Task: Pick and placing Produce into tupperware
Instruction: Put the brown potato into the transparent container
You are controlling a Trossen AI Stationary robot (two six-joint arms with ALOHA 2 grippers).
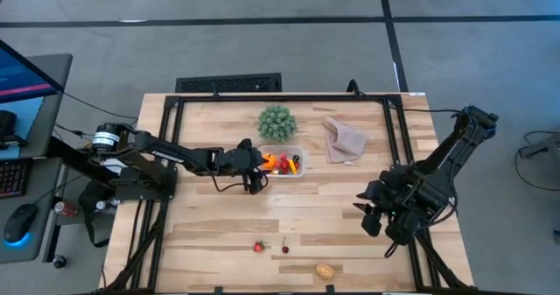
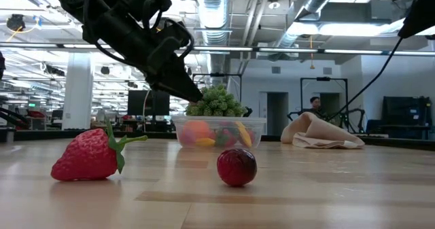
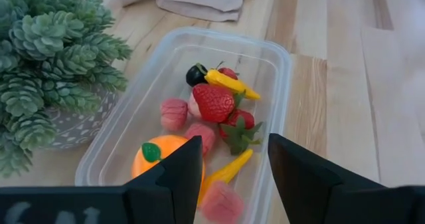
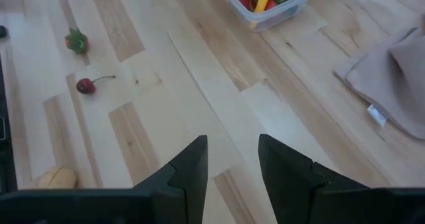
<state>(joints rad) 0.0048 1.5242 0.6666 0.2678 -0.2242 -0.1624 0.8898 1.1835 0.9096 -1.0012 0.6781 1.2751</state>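
Left claw point(image 1: 255, 176): held at the left end of the tupperware, just over its rim; dark fingers point(image 3: 174, 174) are seen parted by a moderate gap, and nothing is gripped between them.
Tupperware point(image 1: 296, 150): clear plastic, rectangular, corners rounded; placed mid-desk, just in front of the plant.
Produce inside point(image 3: 214, 102): glossy toy pieces are heaped together, among them a dimpled strawberry, an orange with a green leaf, yellow peppers and pink ridged pieces.
Plant point(image 1: 276, 122): green, round, spiky, set in a pale speckled pot.
Loose produce: a small strawberry point(image 1: 258, 246), a cherry point(image 1: 284, 248) and a tan oval piece point(image 1: 325, 270) are left near the front edge.
Cloth point(image 1: 345, 140): beige, crumpled, laid right of the tupperware.
Desk point(image 1: 219, 234): pale wooden planks.
Right claw point(image 1: 374, 218): hung over the right side, well apart from the tupperware; fingers narrowly parted, nothing held.
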